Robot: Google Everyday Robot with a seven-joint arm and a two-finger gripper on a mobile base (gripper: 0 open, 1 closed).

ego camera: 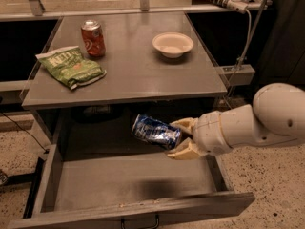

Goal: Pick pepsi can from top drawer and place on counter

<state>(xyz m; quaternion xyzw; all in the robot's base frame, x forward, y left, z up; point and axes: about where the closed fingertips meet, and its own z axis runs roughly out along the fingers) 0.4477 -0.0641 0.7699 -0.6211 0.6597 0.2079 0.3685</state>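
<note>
My gripper (180,137) is shut on the pepsi can (156,131), a dark blue can with white and silver markings, held on its side. It hangs in the air above the open top drawer (124,182), just below the front edge of the counter (138,68). My white arm comes in from the right. The drawer's grey bottom shows the can's shadow.
On the counter stand an orange-red soda can (93,38) at the back left, a green chip bag (71,67) at the left and a white bowl (173,44) at the back right. A power strip (224,0) with a cable lies at the far right.
</note>
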